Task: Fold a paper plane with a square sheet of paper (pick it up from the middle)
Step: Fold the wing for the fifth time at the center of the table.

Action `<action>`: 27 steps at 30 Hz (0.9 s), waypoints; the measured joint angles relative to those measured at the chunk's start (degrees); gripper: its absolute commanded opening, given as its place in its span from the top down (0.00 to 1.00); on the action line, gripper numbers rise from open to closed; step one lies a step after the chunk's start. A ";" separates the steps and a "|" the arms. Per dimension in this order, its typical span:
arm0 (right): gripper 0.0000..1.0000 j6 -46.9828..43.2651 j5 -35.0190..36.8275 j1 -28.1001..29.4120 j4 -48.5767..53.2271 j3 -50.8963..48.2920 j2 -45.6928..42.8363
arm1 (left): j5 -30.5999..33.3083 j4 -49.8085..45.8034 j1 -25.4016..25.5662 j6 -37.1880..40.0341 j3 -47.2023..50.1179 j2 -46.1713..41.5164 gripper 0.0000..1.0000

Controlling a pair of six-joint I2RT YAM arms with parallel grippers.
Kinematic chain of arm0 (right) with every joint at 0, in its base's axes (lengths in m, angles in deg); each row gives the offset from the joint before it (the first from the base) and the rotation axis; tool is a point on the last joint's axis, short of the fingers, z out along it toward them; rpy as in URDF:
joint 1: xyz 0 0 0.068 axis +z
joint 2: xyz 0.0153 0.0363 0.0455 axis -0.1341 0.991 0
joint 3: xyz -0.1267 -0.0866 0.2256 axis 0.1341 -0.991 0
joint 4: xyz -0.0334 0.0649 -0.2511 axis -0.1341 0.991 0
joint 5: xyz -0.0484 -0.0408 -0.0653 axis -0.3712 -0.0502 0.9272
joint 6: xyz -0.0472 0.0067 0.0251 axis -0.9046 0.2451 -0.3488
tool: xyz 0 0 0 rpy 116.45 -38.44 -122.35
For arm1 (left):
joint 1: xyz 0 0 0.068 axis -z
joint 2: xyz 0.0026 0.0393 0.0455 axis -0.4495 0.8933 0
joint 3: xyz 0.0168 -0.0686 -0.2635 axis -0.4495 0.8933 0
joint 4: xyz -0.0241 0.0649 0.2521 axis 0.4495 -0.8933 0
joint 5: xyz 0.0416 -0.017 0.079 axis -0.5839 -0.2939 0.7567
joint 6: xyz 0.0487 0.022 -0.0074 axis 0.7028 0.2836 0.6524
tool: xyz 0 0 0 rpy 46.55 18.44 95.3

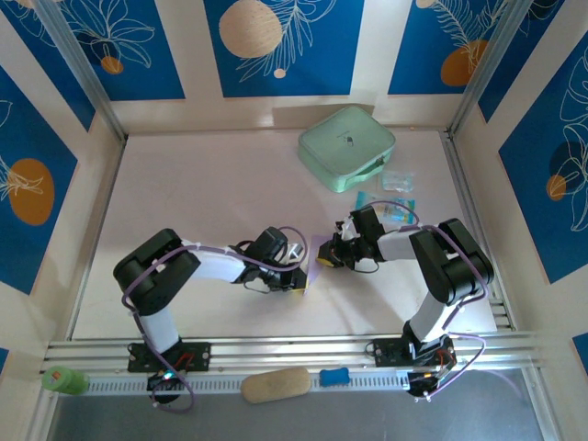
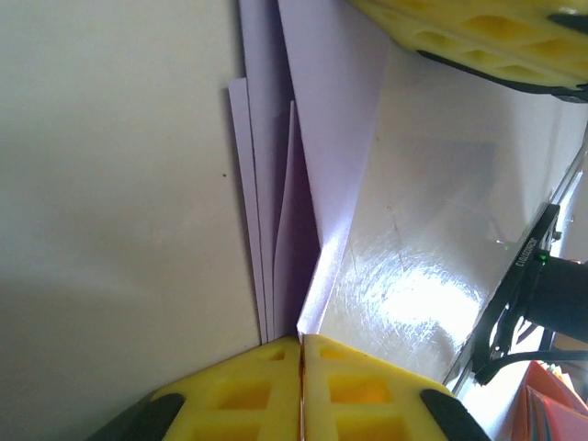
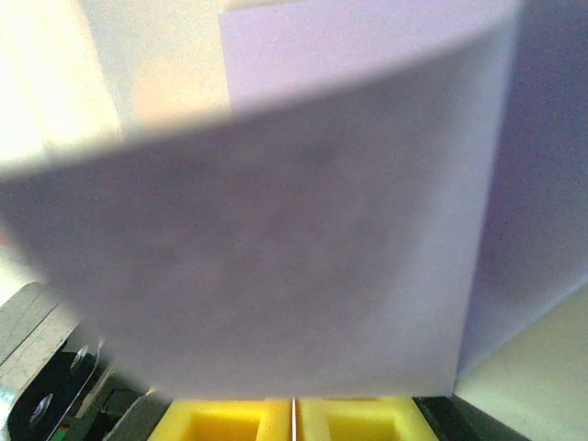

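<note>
The square sheet of paper (image 1: 317, 249) is lavender and folded into several long narrow layers (image 2: 312, 138). It lies between my two grippers near the table's middle. My left gripper (image 1: 299, 278) is shut on one end of it: the yellow fingertips (image 2: 302, 342) meet with the folded edges running in between them. My right gripper (image 1: 328, 258) is shut on the other end, and its yellow fingers (image 2: 459, 37) show at the top of the left wrist view. In the right wrist view a flap of the paper (image 3: 276, 257) rises in front of the closed right gripper (image 3: 294, 415).
A mint-green case (image 1: 346, 147) lies at the back right, with small blue packets (image 1: 398, 181) in front of it. On the front rail lie a green bottle (image 1: 62, 379), a tan oblong (image 1: 276, 384) and a blue piece (image 1: 334, 376). Walls enclose the table.
</note>
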 measured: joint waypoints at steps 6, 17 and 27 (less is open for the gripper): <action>0.91 0.00 0.00 0.00 0.02 0.00 0.00 | 0.09 0.02 0.02 0.00 0.00 0.00 0.86; 0.91 0.00 0.00 -0.02 0.02 0.00 0.00 | 0.96 -1.38 0.50 0.24 0.68 -1.84 0.83; 0.91 0.00 -0.09 -0.02 -0.04 0.00 0.11 | 1.51 -2.19 0.48 1.05 1.01 -1.81 0.94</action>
